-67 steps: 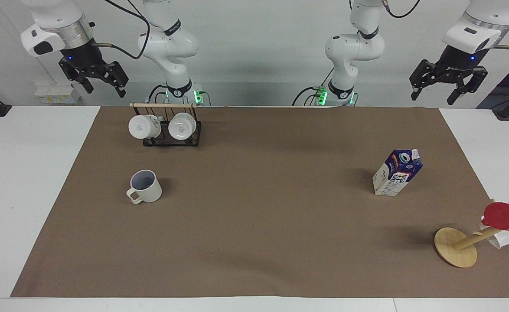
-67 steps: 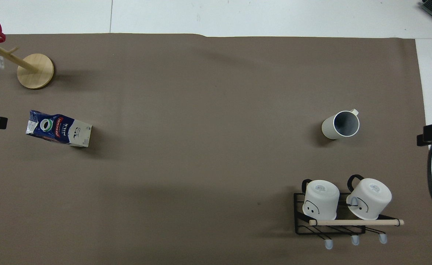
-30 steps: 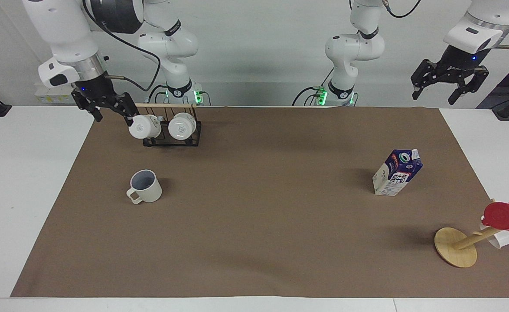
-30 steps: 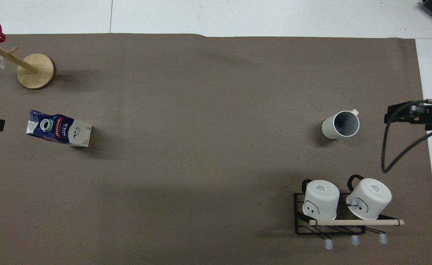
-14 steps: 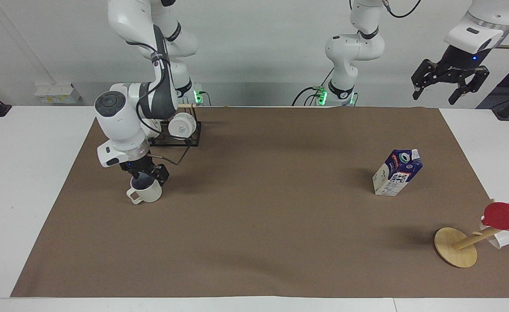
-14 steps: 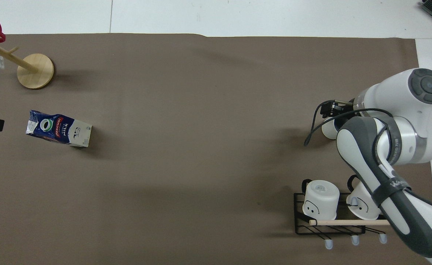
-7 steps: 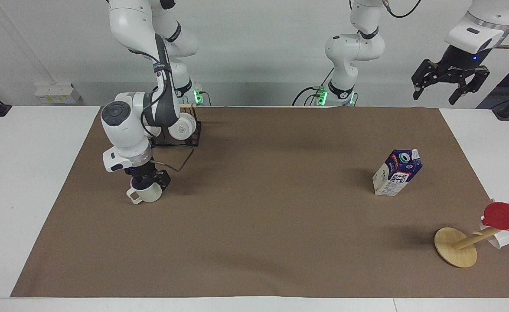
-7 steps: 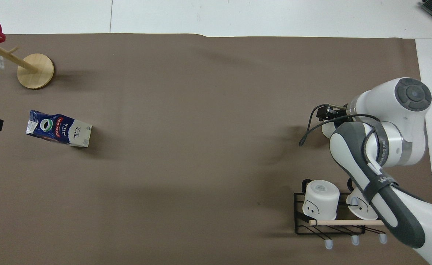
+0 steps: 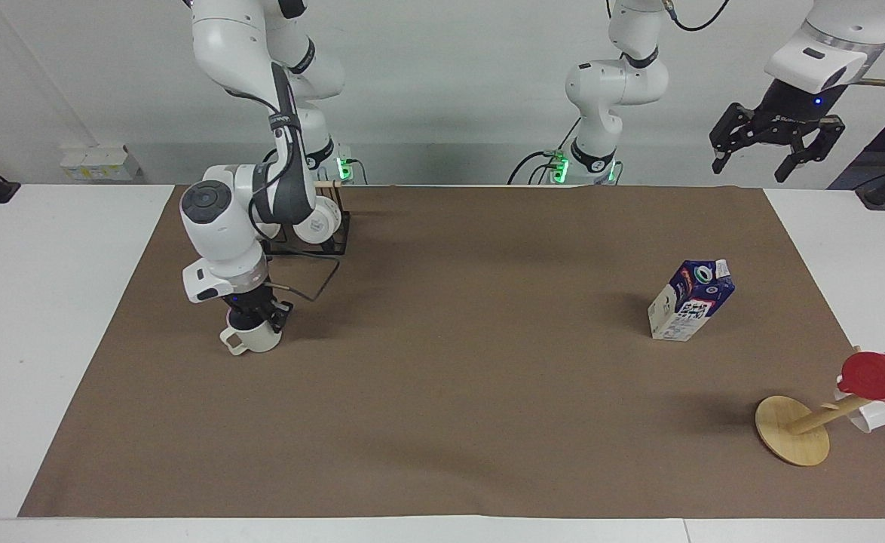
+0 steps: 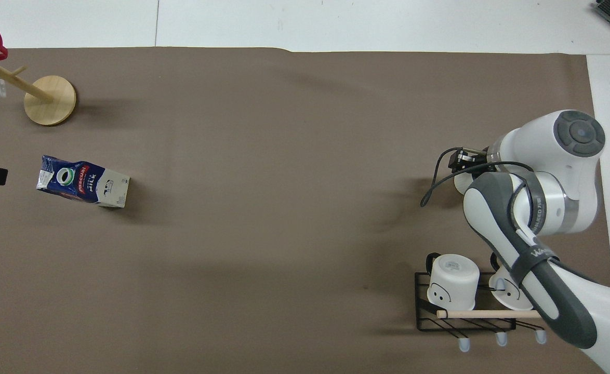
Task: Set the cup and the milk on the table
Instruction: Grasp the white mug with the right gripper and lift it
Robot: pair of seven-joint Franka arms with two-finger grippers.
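My right gripper (image 9: 259, 323) sits down at the rim of the small cream-beige mug (image 9: 252, 338) (rigid, light, probably chippable); whether it has closed on the wall I cannot tell. My left gripper (image 9: 771, 148) waits open, high over the table's (image 9: 35, 317) edge.

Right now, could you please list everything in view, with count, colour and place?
cup: one, cream, on the mat, toward the right arm's end.
milk: one, blue and white, upright, toward the left arm's end.
table: one, white.
mat: one, brown.
rack: one, black, holding two white mugs.
mug tree: one, wooden, with a red cup.
right end effector: at the cup's rim.
left end effector: open, waiting.
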